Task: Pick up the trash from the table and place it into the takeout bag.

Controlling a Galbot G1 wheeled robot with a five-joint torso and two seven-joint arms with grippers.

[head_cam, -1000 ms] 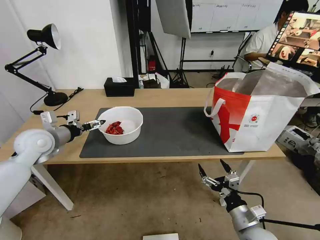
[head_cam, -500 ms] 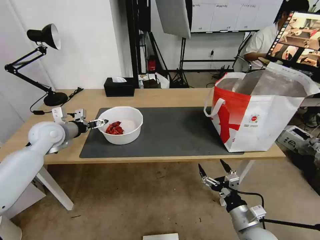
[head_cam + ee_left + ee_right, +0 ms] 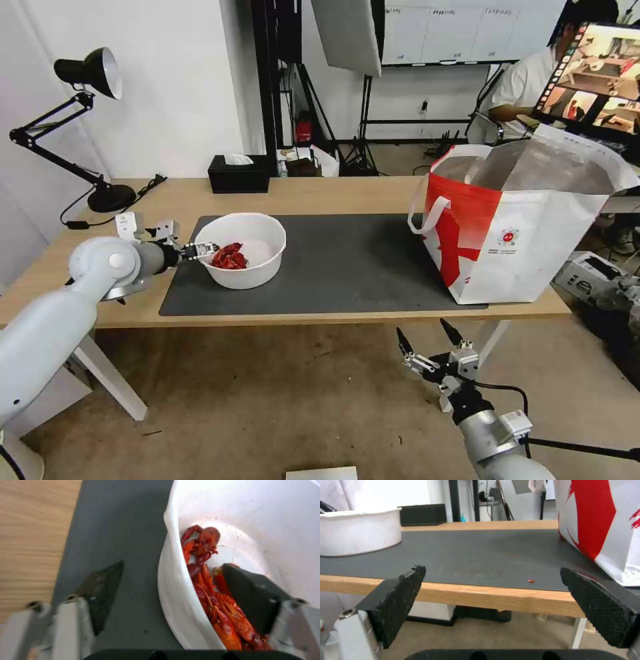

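Presently the white round plastic bowl [image 3: 244,249] sits on the left end of the dark grey mat [image 3: 347,263], on the light-wood table [image 3: 320,193]. It holds red crayfish scraps [image 3: 228,256] against its left wall. The left gripper [image 3: 200,251] is at the bowl's left rim, spread apart and straddling the wall: one finger [image 3: 103,590] is outside over the mat, the other [image 3: 253,597] is inside beside the scraps. No contact with the wall is evident. The takeout bag [image 3: 527,227] stands upright and open-mouthed at the mat's right end, well apart from the bowl. The right gripper [image 3: 430,341] is in front of the table's front edge, facing the mat's right part, pads [image 3: 396,600] wide apart and holding nothing.
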